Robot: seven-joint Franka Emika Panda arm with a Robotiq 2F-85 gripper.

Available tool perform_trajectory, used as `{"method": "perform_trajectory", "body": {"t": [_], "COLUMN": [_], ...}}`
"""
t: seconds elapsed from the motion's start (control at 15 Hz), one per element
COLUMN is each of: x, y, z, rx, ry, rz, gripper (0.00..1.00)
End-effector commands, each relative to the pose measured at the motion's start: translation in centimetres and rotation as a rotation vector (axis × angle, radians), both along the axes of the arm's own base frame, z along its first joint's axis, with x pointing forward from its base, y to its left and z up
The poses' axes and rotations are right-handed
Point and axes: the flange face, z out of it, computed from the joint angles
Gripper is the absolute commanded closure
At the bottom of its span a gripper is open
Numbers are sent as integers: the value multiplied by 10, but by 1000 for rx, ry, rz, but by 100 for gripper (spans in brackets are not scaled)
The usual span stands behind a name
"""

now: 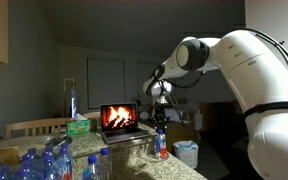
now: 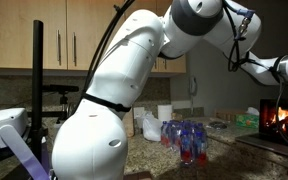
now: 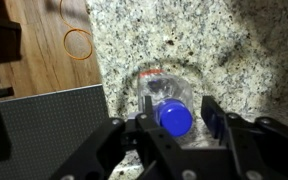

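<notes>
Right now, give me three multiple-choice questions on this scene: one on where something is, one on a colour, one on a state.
1. Where does the bottle stand? A in a sink; B on the granite counter, inside the gripper; C on the floor.
2. Its cap is: A red; B white; C blue.
3. The laptop is: A shut; B open, showing a fire; C open but dark.
Answers: B, the wrist view shows it there; C, plainly blue from above; B, flames glow on it.
</notes>
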Motion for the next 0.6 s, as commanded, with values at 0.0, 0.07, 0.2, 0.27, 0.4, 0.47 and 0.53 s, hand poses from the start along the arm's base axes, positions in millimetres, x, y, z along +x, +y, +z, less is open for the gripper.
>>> {"method": "perform_trajectory", "body": {"t": [0.0,0.07,0.2,0.27,0.4,0.47,0.53], "x": [-5,-5,-6,-6,-10,-12,-16], "y": [-1,-1,-1,-1,1,3,8], "z": [2,3,7,10,26,34,47], "rx": [16,15,10,6,-3,-7,-6], "ry": [-26,-27,-29,-29,-40,-48,-59], "rz": [26,27,29,33,41,57,109], "gripper": [16,10,1,0,0,0,0]}}
